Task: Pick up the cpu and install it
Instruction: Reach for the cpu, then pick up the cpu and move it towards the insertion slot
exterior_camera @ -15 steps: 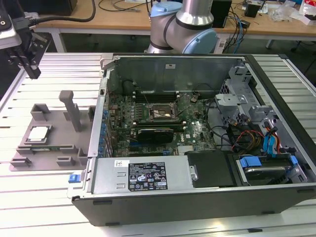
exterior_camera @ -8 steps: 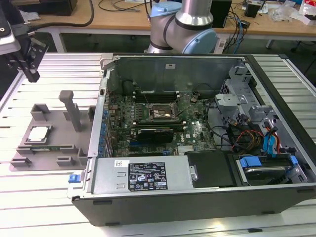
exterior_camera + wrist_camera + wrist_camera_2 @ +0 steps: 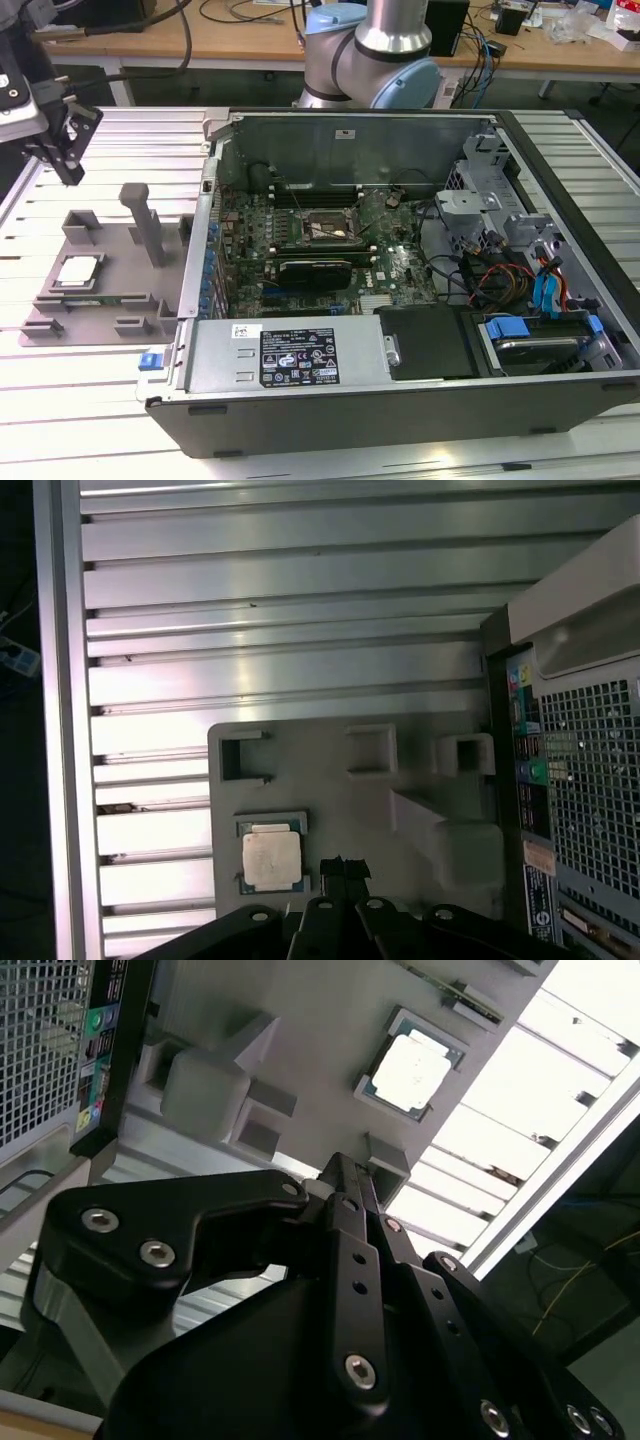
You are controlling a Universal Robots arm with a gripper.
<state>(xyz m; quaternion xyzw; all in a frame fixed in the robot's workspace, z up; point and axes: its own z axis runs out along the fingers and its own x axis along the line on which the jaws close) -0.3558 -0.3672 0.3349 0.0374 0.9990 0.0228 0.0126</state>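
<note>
In the exterior view the arm [image 3: 385, 50] is cut off by the picture's edge above its pale blue joint. The link from there to the hand [image 3: 72, 176] cannot be traced. In the first wrist view the hand's own black body covers the near part of the grey tray [image 3: 330, 810], so that edge of the tray is hidden.

The hand [image 3: 340, 864] hangs above the tray, off its far corner in the exterior view. Its fingers are pressed together and grip nothing.

One cpu [image 3: 78, 270] lies flat in a square pocket of the tray, silver top up. It is apart from the hand [image 3: 338, 1160] in both wrist views [image 3: 410, 1065] [image 3: 271, 858].

One narrow green memory stick [image 3: 95, 299] lies in a tray slot just beside the cpu, and its detail is hard to make out. One upright post [image 3: 142, 220] stands on the tray.

One open computer case [image 3: 400, 400] sits beside the tray on the slatted counter [image 3: 80, 420]. One socket [image 3: 325, 228] shows on its board, but what sits inside the frame is too small to tell.
</note>
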